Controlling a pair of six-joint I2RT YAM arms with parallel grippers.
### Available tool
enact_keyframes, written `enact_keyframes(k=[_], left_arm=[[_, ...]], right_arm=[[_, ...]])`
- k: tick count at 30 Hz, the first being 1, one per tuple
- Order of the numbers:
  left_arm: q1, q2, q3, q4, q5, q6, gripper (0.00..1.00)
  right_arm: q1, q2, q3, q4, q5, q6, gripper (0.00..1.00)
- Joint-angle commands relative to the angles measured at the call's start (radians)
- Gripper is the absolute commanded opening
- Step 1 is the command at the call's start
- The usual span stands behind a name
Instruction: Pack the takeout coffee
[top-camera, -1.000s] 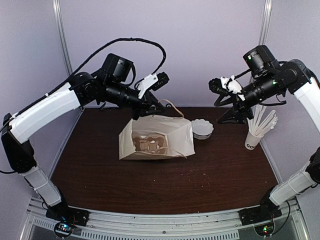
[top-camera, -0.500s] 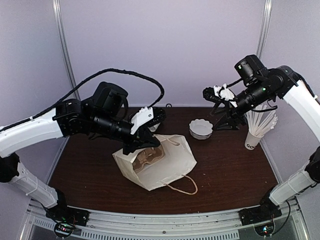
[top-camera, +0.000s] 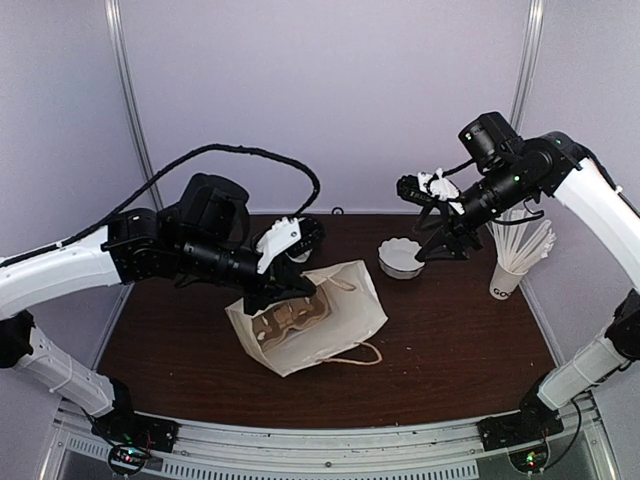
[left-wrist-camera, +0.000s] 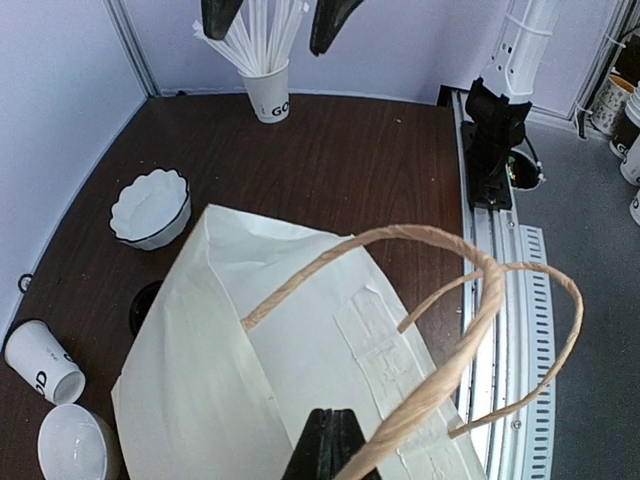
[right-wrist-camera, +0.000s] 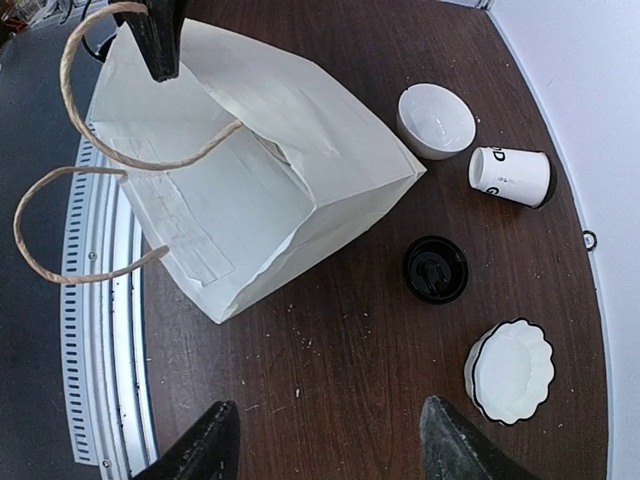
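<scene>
Just left of the middle, the left claw (left-wrist-camera: 323, 432) is clamped shut on one twisted-paper handle (left-wrist-camera: 470, 300) of the white paper carrier bag (top-camera: 320, 320), which leans tilted with its base on the dark wooden counter (top-camera: 450, 350). Behind the bag, the small white tapered paper cup with dark lettering (right-wrist-camera: 508, 176) lies on its side beside a smooth white bowl (right-wrist-camera: 437, 120). Its round black plastic lid (right-wrist-camera: 436, 269) rests flat nearby, apart from the cup and just beside the bag's base. Further right, the right claw (right-wrist-camera: 325, 445) hangs above the counter with its jaws spread and nothing between them. Hazards:

- The single-handle hold may let the bag swing or its mouth sag shut.
- The lying cup may roll away when pinched.
- The lettered cup of white sticks (top-camera: 508, 277) at far right could be mistaken for the target.

Count: one bag with two handles, two paper cups, one lid, and two bowls, the second being scalloped (right-wrist-camera: 510, 370).
</scene>
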Motion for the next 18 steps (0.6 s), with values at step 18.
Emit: enact_keyframes(k=[18], left_arm=[[0.332,-0.044,0.144,-0.264,0.097,-0.178,0.0]], right_arm=[[-0.099,0.111,-0.046,0.16,0.037,0.155,0.62]])
